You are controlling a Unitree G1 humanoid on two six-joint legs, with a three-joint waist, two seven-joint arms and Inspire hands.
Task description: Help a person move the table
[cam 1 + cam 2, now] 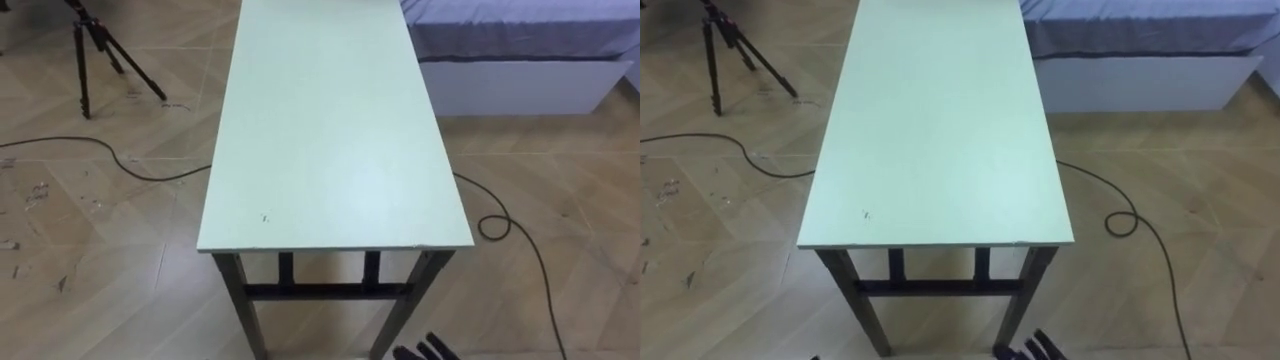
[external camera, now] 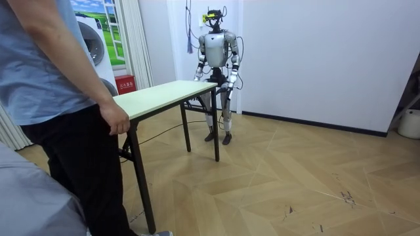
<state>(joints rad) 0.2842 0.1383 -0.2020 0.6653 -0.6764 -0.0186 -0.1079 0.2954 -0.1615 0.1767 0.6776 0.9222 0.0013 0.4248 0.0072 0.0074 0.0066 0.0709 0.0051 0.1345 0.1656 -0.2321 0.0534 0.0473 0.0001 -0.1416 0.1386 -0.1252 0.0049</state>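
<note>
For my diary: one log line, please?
table: on floor | right hand: by its near leg | person's hand: at far end

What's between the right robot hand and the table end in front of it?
Nothing visible. The right robot hand shows low by the near right leg of the table, below the short edge, with only floor in the gap.
</note>
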